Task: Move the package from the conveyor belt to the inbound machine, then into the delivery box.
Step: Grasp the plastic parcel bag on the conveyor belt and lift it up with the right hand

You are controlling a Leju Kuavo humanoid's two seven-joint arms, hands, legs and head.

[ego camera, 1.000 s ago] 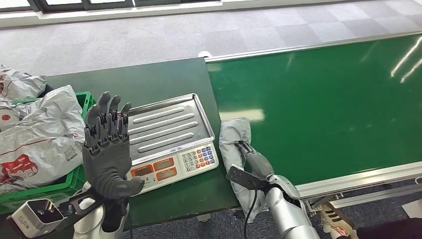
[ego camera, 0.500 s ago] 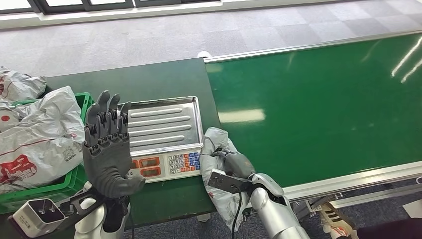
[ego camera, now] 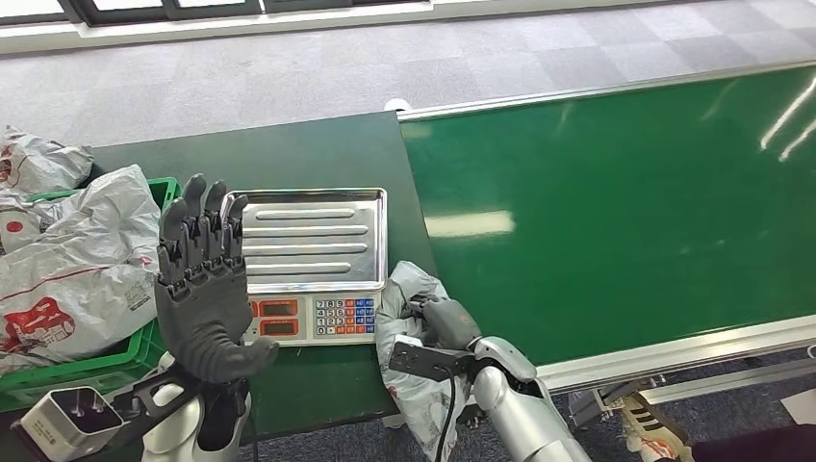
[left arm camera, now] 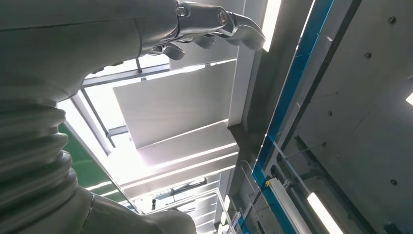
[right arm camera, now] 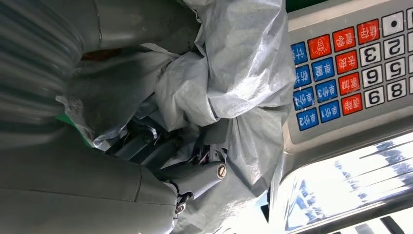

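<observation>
At the near edge of the dark green bench (ego camera: 318, 154), beside the conveyor belt (ego camera: 616, 202), the step in hand appears to be the transfer to the inbound machine (ego camera: 313, 265), a steel-trayed scale with a keypad. The delivery box (ego camera: 144, 346), a green crate already carrying other white bags (ego camera: 67, 260), stands at the far left of the bench.

The package (ego camera: 409, 308), a crumpled grey mailer, hangs off the front edge of the bench just right of the scale's keypad, its long axis running roughly toward and away from the robot. The right hand (ego camera: 438, 322) grips it, fingers closed into the folds; the right wrist view confirms bag (right arm camera: 234, 83) bunched around the fingers (right arm camera: 199, 178) with the keypad (right arm camera: 350, 68) immediately adjacent.

The left hand (ego camera: 202, 289) is raised upright, palm outward, fingers spread and holding nothing, between the crate and the scale.

The tray lies to the left of and beyond the package. The right hand is the nearer one; the coming move likely calls for a short lift leftward and forward over the keypad.
</observation>
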